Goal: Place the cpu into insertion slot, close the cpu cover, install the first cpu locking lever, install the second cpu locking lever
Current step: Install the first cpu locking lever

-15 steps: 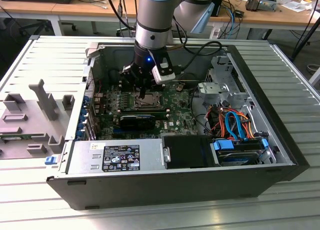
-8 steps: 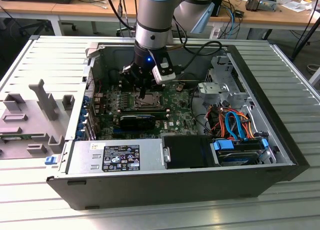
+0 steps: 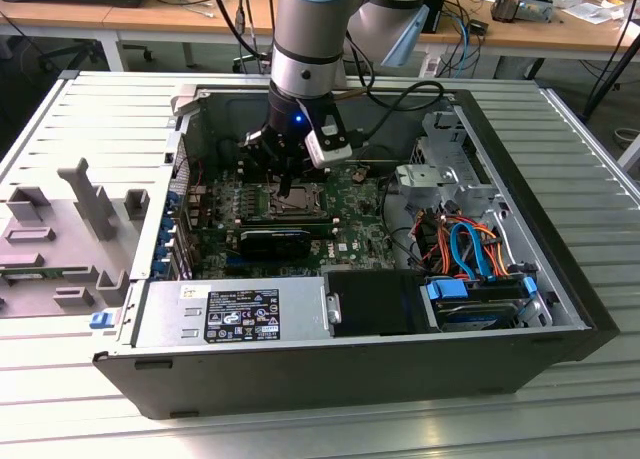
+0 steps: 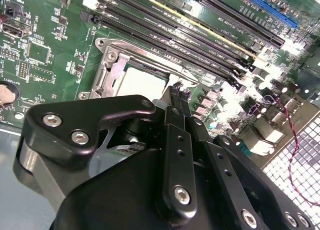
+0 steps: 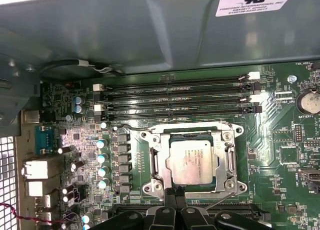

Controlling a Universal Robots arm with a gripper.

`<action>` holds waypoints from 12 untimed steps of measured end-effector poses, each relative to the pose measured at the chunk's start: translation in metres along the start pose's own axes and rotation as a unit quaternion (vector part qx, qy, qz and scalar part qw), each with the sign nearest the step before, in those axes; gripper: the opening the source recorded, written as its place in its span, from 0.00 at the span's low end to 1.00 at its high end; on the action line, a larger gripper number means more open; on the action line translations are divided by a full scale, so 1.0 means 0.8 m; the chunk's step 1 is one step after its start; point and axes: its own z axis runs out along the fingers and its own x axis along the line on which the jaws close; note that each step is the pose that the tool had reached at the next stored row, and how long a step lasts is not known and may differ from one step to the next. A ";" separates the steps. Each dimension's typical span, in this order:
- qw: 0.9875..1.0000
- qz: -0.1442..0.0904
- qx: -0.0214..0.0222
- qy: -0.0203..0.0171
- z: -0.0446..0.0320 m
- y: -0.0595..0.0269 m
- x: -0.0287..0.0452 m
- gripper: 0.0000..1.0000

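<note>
the cpu chip [image 5: 191, 162] is already seated in the socket [image 5: 231, 182], straight ahead of the jaws, and the cover frame [image 5: 156, 162] looks folded down flat around it. the jaws look pressed together with nothing seen clamped between them. they're parked at the socket edge nearest them, just beside the frame, so the lever stage is probably what's being worked.

a thin wire lever [image 5: 131, 126] is seen along the far side of the socket from the jaws. whether it's hooked can't be told.

to get this step right, the push should be kept on the springy wire only, low and steady, never on the chip lid or the green board [image 5: 290, 185].

the chip lid is dull matte grey, flat and square. the frame is shiny stamped steel with a square cut-out. long black memory slots [image 5: 175, 97] lie further beyond.
</note>
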 end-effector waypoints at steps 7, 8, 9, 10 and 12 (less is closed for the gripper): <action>1.000 -0.007 0.001 0.000 0.0000 0.000 0.0000 0.11; 1.000 -0.008 0.001 0.000 0.0000 0.000 0.0000 0.11; 1.000 -0.008 0.001 0.000 0.0000 0.000 0.0000 0.11; 1.000 -0.009 0.001 0.000 0.0000 0.000 0.0000 0.11; 1.000 -0.011 0.001 0.000 0.0000 0.000 0.0000 0.11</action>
